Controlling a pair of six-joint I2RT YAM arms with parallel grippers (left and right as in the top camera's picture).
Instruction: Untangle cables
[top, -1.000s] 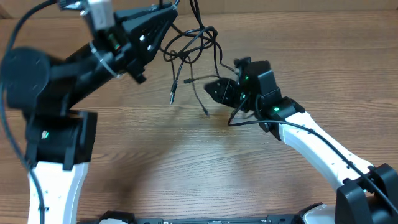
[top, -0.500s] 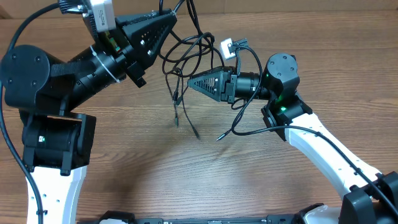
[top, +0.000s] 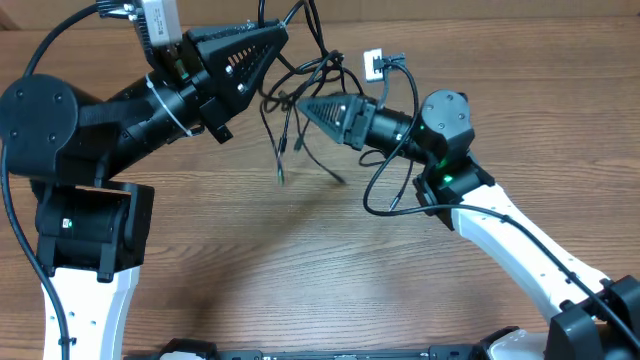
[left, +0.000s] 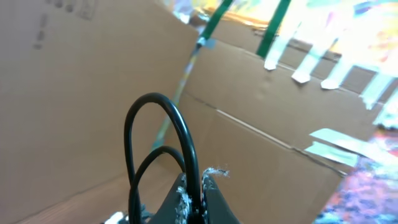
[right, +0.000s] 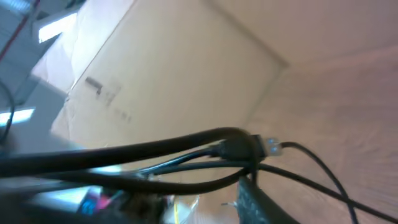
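The cables (top: 318, 72) hang tangled between the left pincer (top: 280, 35) and the right pincer (top: 306, 106), barring the gap. Beneath both, bare worktop (top: 300, 270) leaves room; a cardboard panel (left: 81, 87) rises ahead of the left pincer.

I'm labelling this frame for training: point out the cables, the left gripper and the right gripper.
cables (left: 153, 96), left wrist view, top of the larger loop above the fingers.
left gripper (top: 281, 36), overhead view, between its fingertips.
right gripper (top: 305, 104), overhead view, at its fingertips.

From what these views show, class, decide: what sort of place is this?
Probably a makeshift robot test bench: a wood-grain table, cardboard walls with tape strips, and a tangle of black cables.
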